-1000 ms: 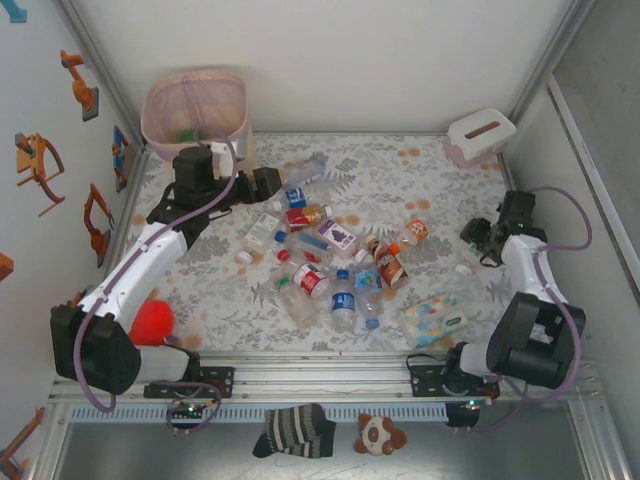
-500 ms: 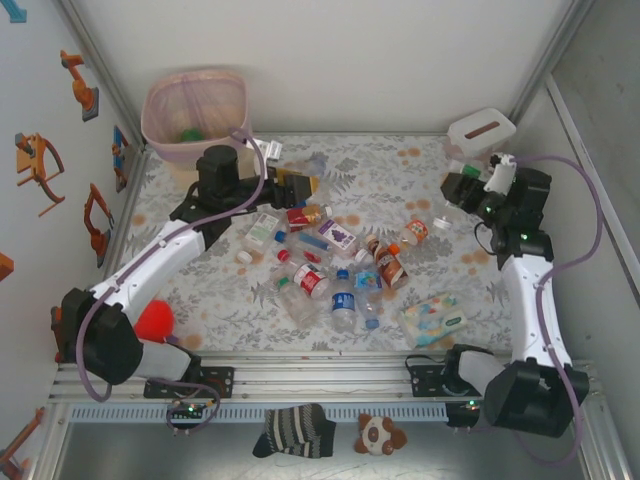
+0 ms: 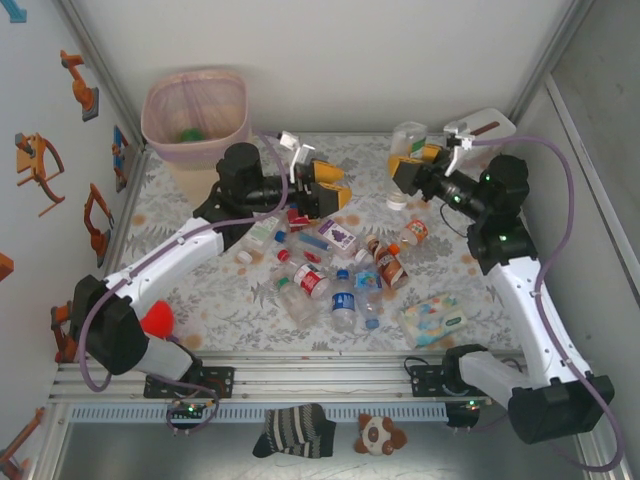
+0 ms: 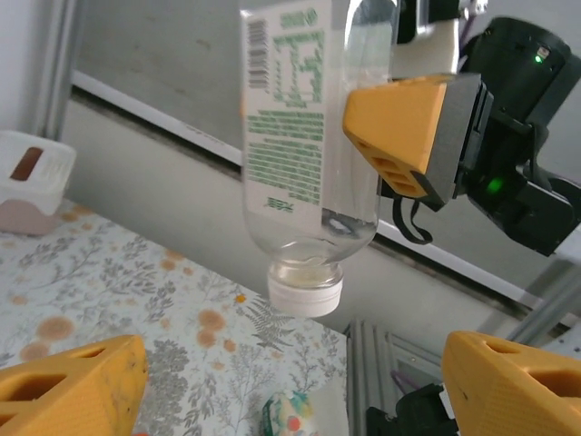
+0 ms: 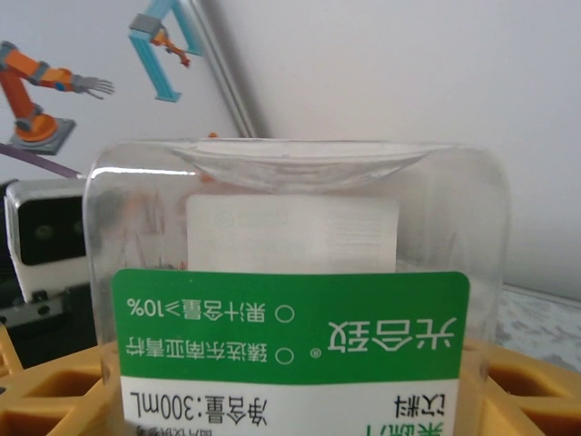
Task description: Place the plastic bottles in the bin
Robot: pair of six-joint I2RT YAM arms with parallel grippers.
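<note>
While the right gripper (image 3: 412, 172) pinches a green-labelled clear bottle (image 4: 300, 136) cap-down at far right, the left gripper (image 3: 328, 187) hangs spread and empty. Other bottles (image 3: 312, 283) lie nearby.

Clear bottle (image 3: 405, 135) aloft, other bottles (image 3: 343, 300) mid-table; pink-lined beige bin (image 3: 160, 135) upright far-left.

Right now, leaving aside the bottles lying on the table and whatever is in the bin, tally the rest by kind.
tall beige bin with pink liner: 1
clear green-labelled plastic bottle gripped by the right pincer: 1
white tissue box: 1
pastel soft wipes pack: 1
red ball: 1
striped sock: 1
brown-and-white plush toy: 1
Total: 7
</note>
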